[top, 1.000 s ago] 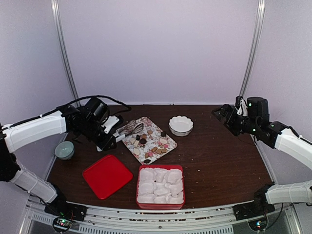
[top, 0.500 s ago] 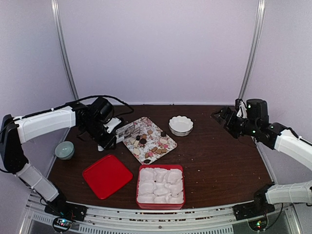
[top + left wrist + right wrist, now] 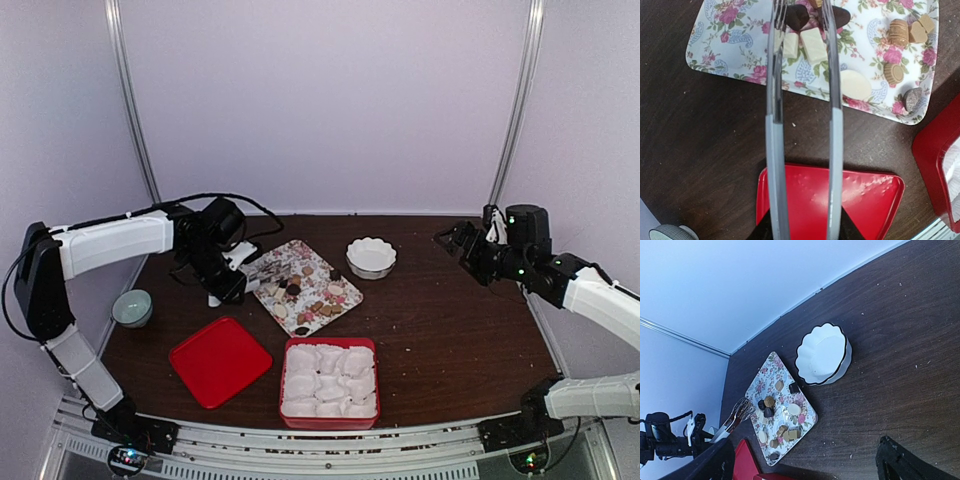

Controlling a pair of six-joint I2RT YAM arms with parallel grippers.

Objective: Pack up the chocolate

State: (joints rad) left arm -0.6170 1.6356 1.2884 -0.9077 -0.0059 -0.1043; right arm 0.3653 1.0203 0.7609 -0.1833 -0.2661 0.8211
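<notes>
Several small chocolate pieces [image 3: 310,292], dark, tan and pale, lie on a flower-print tray [image 3: 296,251]. My left gripper [image 3: 228,282] is shut on a pair of metal tongs [image 3: 834,125] with grey handles. The tongs are spread open, their tips over the tray's left part on either side of a dark piece [image 3: 799,17], with white squares [image 3: 812,44] just below. The tongs also show in the right wrist view [image 3: 740,412]. My right gripper [image 3: 462,240] hangs open and empty above the table's right back, far from the tray [image 3: 807,425].
A red box [image 3: 283,385] lined with white crinkled paper cups stands at the front. Its red lid [image 3: 220,360] lies to the left, under the tong handles [image 3: 830,200]. A white fluted bowl [image 3: 371,256] stands behind the tray. A small greenish bowl [image 3: 132,307] is at far left.
My left arm has come down a little, keeping the tongs over the tray's left part. The right arm has hardly moved.
</notes>
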